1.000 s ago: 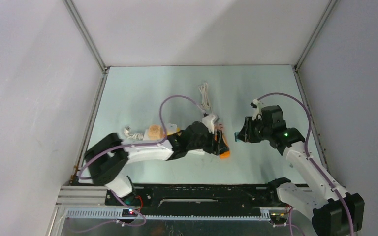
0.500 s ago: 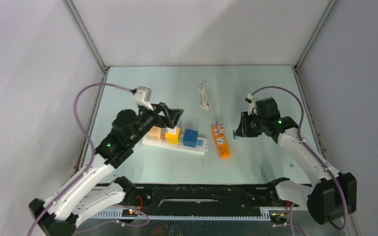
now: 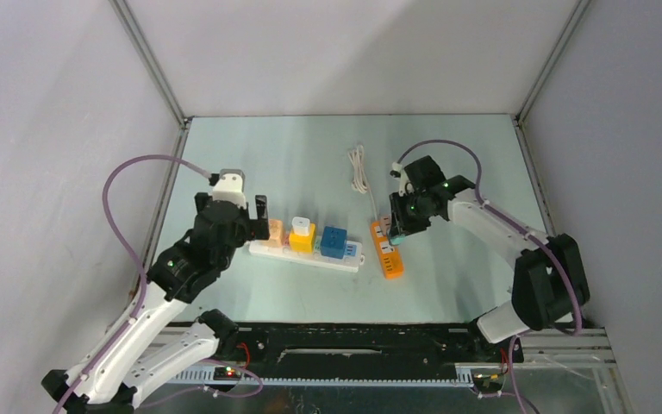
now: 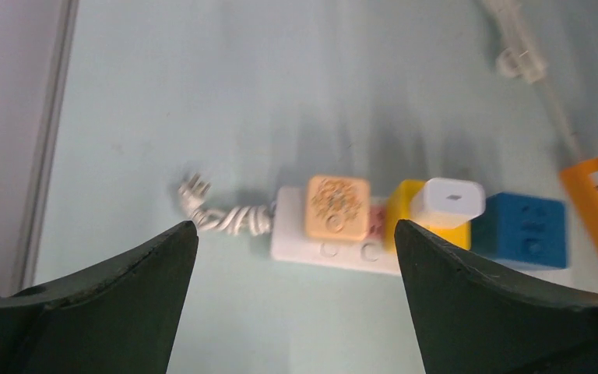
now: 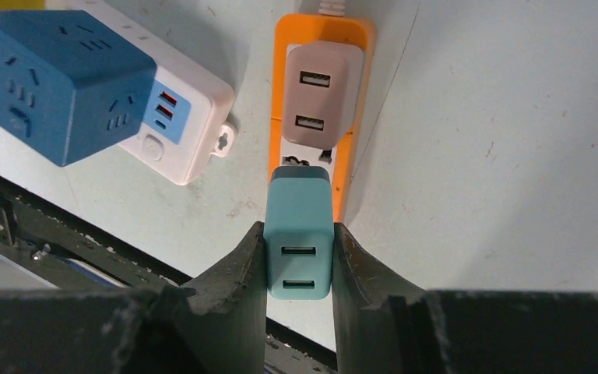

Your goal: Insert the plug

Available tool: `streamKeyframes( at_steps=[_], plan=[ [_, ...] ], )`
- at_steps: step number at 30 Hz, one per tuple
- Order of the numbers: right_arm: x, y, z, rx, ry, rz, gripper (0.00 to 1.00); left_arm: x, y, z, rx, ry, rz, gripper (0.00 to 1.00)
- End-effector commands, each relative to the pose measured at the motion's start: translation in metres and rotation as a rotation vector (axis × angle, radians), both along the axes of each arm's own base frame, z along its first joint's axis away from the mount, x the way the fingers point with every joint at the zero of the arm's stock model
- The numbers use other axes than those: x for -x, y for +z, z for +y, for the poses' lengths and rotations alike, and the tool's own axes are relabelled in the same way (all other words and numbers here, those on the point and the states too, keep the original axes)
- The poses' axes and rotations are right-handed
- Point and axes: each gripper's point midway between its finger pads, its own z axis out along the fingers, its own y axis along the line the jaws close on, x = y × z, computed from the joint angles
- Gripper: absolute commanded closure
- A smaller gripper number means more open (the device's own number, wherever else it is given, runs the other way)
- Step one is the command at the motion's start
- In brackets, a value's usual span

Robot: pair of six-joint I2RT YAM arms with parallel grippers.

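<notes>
Swinging in from the right, the right claw [image 5: 299, 251] now hangs over the orange power strip [image 5: 304, 29] instead of beside it, while the left claw [image 4: 296, 227] has drawn back over the white power strip [image 4: 319, 253] with its jaws spread wide and nothing between them. The right claw is clamped on the teal plug [image 5: 299, 210], gripping its two flat sides. In the wrist view the plug sits just short of the pink adapter [image 5: 319, 93] that already fills the strip's far end. A free socket shows in the gap between the two. The plug's USB face looks back at the camera, so its prongs, hidden from view, probably point down toward the strip on the desk. Its long axis runs roughly along the strip's, tilted slightly off it. The right arm is plainly the nearer one; the left stands well apart. The coming move looks like a short push forward and down onto that free socket.
</notes>
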Motion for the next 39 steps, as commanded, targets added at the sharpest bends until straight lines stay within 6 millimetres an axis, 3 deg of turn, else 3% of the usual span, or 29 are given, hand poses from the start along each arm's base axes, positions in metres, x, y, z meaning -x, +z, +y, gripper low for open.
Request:
streamKeyframes(
  at_steps=[1,15,30,39],
  plan=[
    [-0.004,-0.002,0.001,0.069,0.036,0.02,1.0,0.011,-0.033,0.031,-0.14,0.1,0.089,0.0],
    [-0.01,-0.021,0.002,0.177,0.048,0.046,1.0,0.015,-0.028,0.044,-0.143,0.167,0.068,0.0],
    [-0.004,-0.04,0.004,0.3,0.064,0.046,1.0,0.014,-0.029,0.039,-0.128,0.14,0.072,0.0],
    [0.003,-0.063,0.001,0.391,0.068,0.056,1.0,0.014,-0.03,0.037,-0.124,0.134,0.073,0.0]
  ],
)
